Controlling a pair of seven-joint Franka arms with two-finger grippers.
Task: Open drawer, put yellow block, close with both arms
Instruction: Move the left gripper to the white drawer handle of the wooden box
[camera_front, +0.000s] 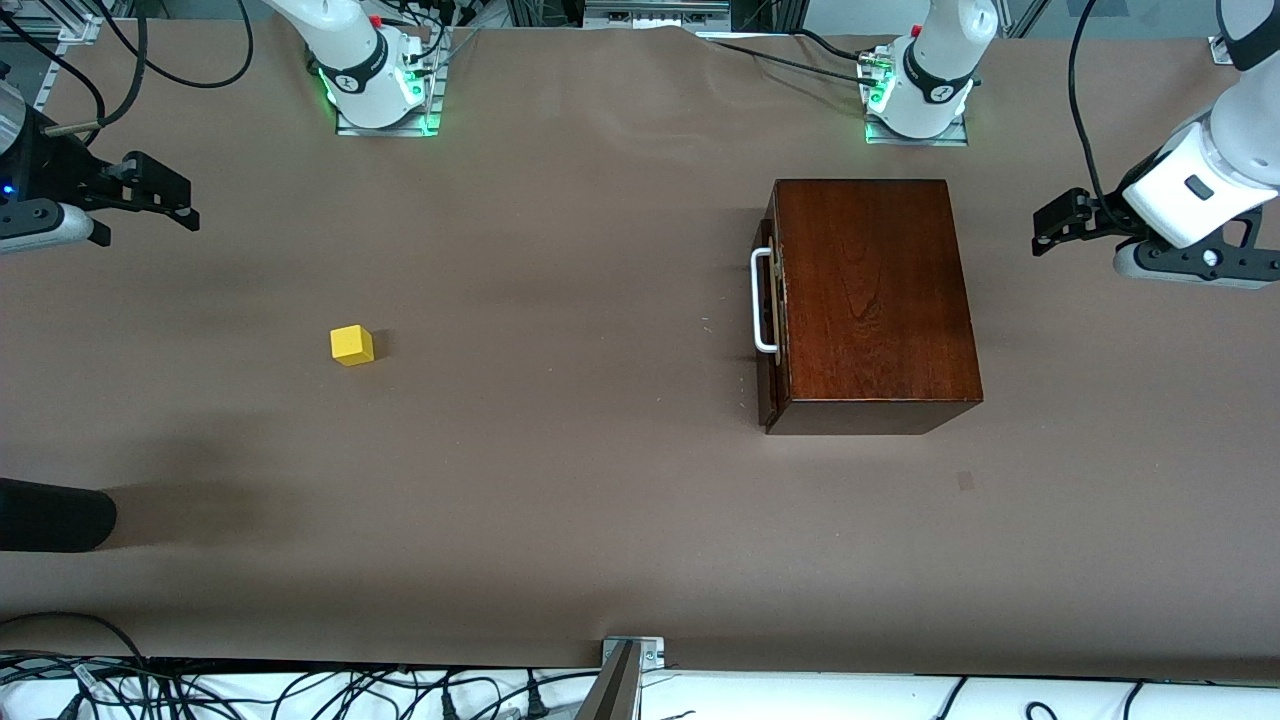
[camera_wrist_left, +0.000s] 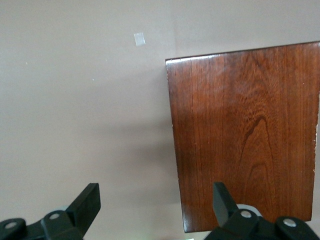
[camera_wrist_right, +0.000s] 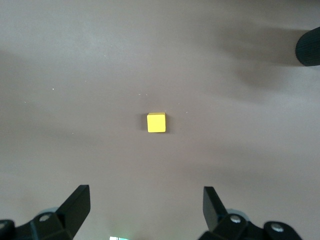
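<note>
The drawer sits fully pushed into its glossy mahogany box, and what my first move turns on is the way its front faces: the dark reddish-brown face with the white bar handle looks toward the right arm's end of the counter, while my left tool hangs at the box's blank end, over the open counter on the left arm's side. The handle's long axis runs from the bases toward the front camera, so jaws meant to take it must straddle that line. By position my left tool is much the closer one to the box, yet it has to reach over or around the box to get at the handle; I judge that the awkward part. Its fingers are spread wide and hold nothing, the polished, strongly grained lid showing between them in the left wrist view. The yellow block, a small matte cube with crisp edges, rests alone on the brown paper-like counter, well apart from the box toward the right arm's end and a little nearer the front camera than the handle. My right tool hovers at that end, fingers fully spread and empty, with the cube centred ahead of them in the right wrist view.
</note>
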